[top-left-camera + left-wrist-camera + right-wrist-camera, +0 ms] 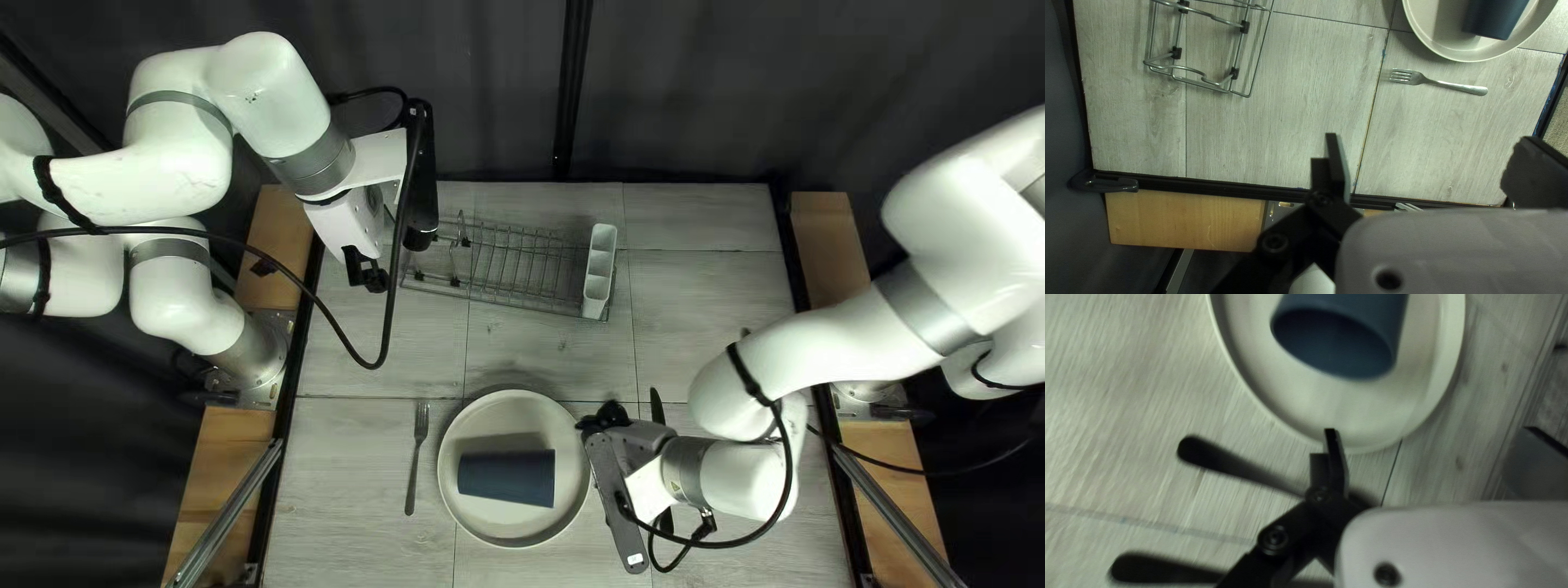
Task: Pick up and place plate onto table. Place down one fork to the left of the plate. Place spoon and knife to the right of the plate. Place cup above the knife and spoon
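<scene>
In the top left view my left gripper (372, 272) hangs beside the dish rack, and my right gripper (605, 418) is at the plate's right edge. The pale plate (512, 419) carries a dark blue cup (506, 477) lying on its side. A fork (418, 446) lies left of the plate. My left gripper (1430, 155) is open and empty. My right gripper (1433, 449) is open above the plate's rim (1246, 389), near the cup (1350, 343). Two dark utensils, one (1230, 463) and another (1165, 569), lie beside and partly under it; which is knife or spoon I cannot tell.
A wire dish rack (523, 267) stands near the table's far edge, with a white utensil holder (600, 270) at its right end. My right arm reaches low over the table to the right of the plate, hiding part of the surface and the utensils.
</scene>
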`<action>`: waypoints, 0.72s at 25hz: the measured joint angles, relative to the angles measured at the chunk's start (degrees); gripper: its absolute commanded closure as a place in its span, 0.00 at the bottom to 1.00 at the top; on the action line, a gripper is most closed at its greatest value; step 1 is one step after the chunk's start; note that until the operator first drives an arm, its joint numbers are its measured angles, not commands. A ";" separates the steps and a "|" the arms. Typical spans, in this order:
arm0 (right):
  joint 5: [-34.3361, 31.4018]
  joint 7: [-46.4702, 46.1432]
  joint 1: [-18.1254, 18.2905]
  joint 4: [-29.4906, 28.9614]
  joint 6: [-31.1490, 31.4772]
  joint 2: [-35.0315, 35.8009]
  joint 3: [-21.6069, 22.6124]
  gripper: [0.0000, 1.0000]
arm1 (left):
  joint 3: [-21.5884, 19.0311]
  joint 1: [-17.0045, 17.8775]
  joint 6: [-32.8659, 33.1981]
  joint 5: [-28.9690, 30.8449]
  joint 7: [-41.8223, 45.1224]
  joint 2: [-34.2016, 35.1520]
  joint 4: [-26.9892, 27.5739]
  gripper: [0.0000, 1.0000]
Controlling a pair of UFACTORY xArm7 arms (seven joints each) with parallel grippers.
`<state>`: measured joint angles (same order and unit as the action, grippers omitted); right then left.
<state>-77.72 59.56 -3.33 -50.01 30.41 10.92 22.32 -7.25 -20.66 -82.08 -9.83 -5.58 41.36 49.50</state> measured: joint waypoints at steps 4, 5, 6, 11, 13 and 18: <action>-11.85 5.55 -0.06 -2.34 -2.04 3.89 -1.75 0.00 | 0.00 0.00 0.00 0.00 0.00 0.00 0.00 0.00; -14.53 6.75 0.03 -2.88 -2.46 4.77 -2.17 0.00 | 0.00 0.00 0.00 0.00 0.00 0.00 0.00 0.00; -17.08 7.93 0.18 -3.36 -2.90 5.51 -2.53 0.00 | 0.00 0.00 0.00 0.00 0.00 0.00 0.00 0.00; -27.67 13.00 1.89 -4.43 -5.29 7.53 -4.18 0.00 | 0.00 0.00 0.00 0.00 0.00 0.00 0.00 0.00; -30.61 14.48 2.62 -4.74 -5.97 8.06 -4.66 0.00 | 0.00 0.00 0.00 0.00 0.00 0.00 0.00 0.00; -34.84 16.34 3.25 -7.12 -6.30 10.57 -5.08 0.00 | 0.00 0.00 0.00 0.00 0.00 0.00 0.00 0.00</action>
<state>-112.56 75.90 -0.09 -57.13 24.11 21.49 17.24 -7.25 -20.66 -82.08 -9.83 -5.58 41.36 49.50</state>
